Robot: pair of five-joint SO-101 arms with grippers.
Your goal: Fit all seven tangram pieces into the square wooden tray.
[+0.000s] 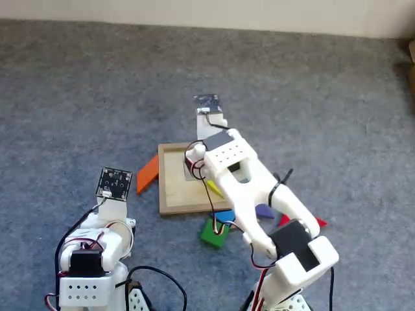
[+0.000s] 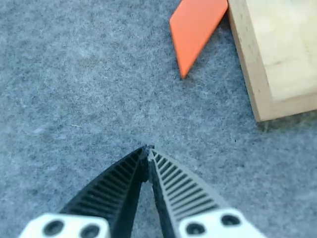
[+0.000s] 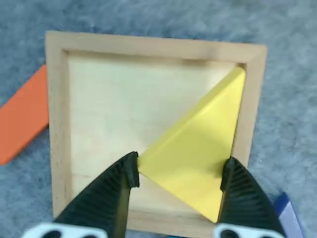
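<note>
While the right gripper point(image 3: 181, 171) clamps the yellow triangle point(image 3: 203, 148) inside the square wooden tray point(image 3: 148, 45), the left gripper point(image 2: 148, 149) sits over the carpet point(image 2: 74, 99) with jaws closed and empty, near the orange piece point(image 2: 198, 25) lying just beside the tray's outer wall.

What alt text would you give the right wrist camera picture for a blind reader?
The right gripper holds a yellow triangle over a square wooden tray. An orange piece lies on grey carpet beside the tray.

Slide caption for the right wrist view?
Right gripper holds the yellow triangle between its jaws over the wooden tray.
</note>
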